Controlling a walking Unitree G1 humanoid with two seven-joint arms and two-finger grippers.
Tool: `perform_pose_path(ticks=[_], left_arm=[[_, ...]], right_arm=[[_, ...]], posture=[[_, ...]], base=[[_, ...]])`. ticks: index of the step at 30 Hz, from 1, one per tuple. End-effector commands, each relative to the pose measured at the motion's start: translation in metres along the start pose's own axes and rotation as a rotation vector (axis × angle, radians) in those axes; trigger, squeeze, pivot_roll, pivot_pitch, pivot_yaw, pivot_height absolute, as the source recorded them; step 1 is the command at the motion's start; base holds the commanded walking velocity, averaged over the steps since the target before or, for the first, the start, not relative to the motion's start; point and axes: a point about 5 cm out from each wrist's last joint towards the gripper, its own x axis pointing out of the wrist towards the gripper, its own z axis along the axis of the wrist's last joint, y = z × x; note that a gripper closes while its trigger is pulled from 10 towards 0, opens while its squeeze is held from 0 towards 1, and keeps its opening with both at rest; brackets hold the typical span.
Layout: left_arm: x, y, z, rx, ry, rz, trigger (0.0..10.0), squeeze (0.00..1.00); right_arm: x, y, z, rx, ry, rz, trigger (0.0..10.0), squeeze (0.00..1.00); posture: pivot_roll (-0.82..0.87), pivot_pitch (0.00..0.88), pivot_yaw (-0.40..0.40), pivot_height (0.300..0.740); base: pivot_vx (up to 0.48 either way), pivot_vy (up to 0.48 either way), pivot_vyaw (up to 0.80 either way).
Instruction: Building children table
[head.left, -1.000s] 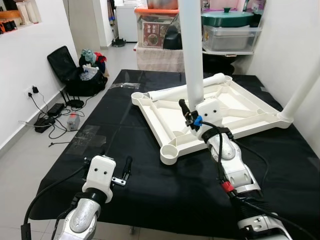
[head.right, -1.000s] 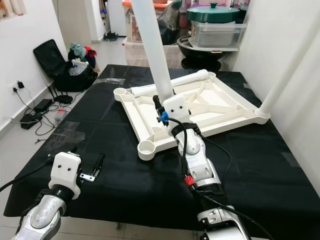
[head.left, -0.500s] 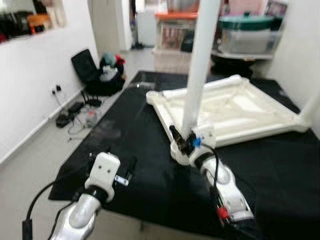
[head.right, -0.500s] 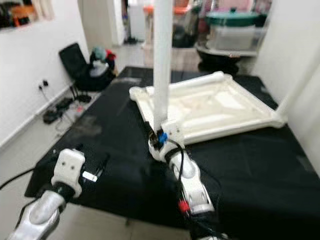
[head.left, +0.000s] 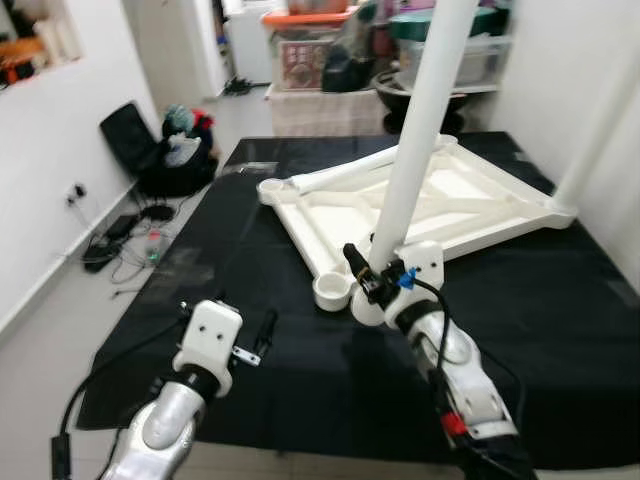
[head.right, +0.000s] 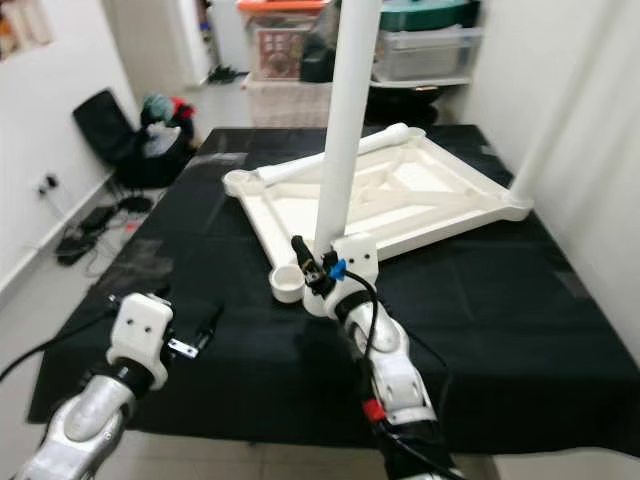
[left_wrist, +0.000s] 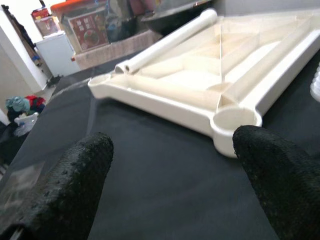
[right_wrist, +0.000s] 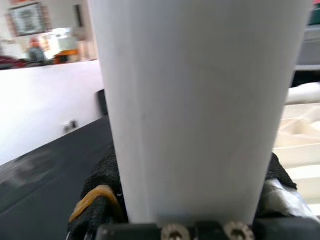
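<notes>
— Tabletop (head.left: 420, 205), where is it? And what's to its left?

— It lies upside down on the black cloth (head.left: 250, 240). Left of it and nearer the robot, the left gripper (head.left: 262, 335) hovers over bare cloth, its fingers (left_wrist: 75, 175) spread apart with nothing between them. Its wrist view looks across at the tabletop's empty corner socket (left_wrist: 234, 121) and a loose leg (left_wrist: 167, 39) lying on the frame, detail the head views blur.

— And further right?

— The right gripper (head.left: 362, 282) clamps a white leg (head.left: 415, 150) near its foot, just beside that socket, tilted. Its wrist view shows the pads (right_wrist: 102, 187) pressed against the tube. At the tabletop's far right corner another leg (head.left: 600, 120) stands fitted.
</notes>
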Motion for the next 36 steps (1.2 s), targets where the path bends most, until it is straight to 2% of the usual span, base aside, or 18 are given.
perform_pose_path(ticks=[1,3,7,10,13,15,22,24,27,33,36], left_arm=[[0.002,0.006,0.007,-0.021,-0.020,0.024,10.0,0.00],[0.002,0.006,0.007,-0.021,-0.020,0.024,10.0,0.00],[0.005,0.004,0.013,-0.046,-0.043,0.022,10.0,0.00],[0.004,0.002,0.014,-0.047,-0.042,0.012,10.0,0.00],[0.002,0.002,0.014,-0.051,-0.037,0.014,10.0,0.00],[0.001,0.002,0.014,-0.055,-0.034,0.016,10.0,0.00],[-0.001,0.002,0.014,-0.054,-0.025,0.026,10.0,0.00],[-0.013,0.007,0.007,-0.046,0.043,0.108,10.0,0.00],[-0.020,0.008,0.005,-0.036,0.079,0.145,10.0,0.00],[-0.023,0.005,0.006,-0.017,0.089,0.126,10.0,0.00],[-0.024,0.002,0.007,-0.001,0.092,0.096,10.0,0.00]], right_arm=[[0.007,0.001,0.020,0.022,-0.063,0.009,10.0,0.00],[0.007,0.001,0.020,0.022,-0.063,0.009,10.0,0.00],[0.018,0.002,0.048,-0.002,-0.149,0.044,10.0,0.00],[0.021,0.004,0.055,-0.008,-0.171,0.073,10.0,0.00],[0.023,0.013,0.064,-0.103,-0.199,0.176,10.0,0.00],[0.023,0.015,0.066,-0.130,-0.198,0.198,10.0,0.00],[0.025,0.018,0.068,-0.138,-0.197,0.207,10.0,0.00],[0.033,0.028,0.072,-0.178,-0.208,0.240,10.0,0.00],[0.035,0.035,0.071,-0.231,-0.202,0.266,10.0,0.00],[0.031,0.032,0.066,-0.250,-0.171,0.272,10.0,0.00],[0.028,0.025,0.064,-0.266,-0.148,0.260,10.0,0.00]], posture=[[0.01,0.050,0.023,0.740],[0.01,0.050,0.023,0.740],[0.01,0.048,0.028,0.740],[0.01,0.048,0.030,0.740],[0.01,0.051,0.030,0.740],[0.01,0.051,0.030,0.740],[0.01,0.058,0.032,0.740],[0.03,0.088,0.029,0.740],[0.03,0.095,0.028,0.740],[0.03,0.109,0.031,0.740],[0.03,0.118,0.038,0.740]], base=[[0.356,0.000,-0.80],[0.356,0.000,-0.80],[0.377,0.000,-0.20],[0.377,0.000,0.00],[0.292,0.000,0.00],[0.251,0.000,0.00],[0.144,0.000,0.00],[0.000,0.480,0.00],[0.000,0.480,0.00],[0.000,0.480,0.00],[0.000,0.480,0.00]])
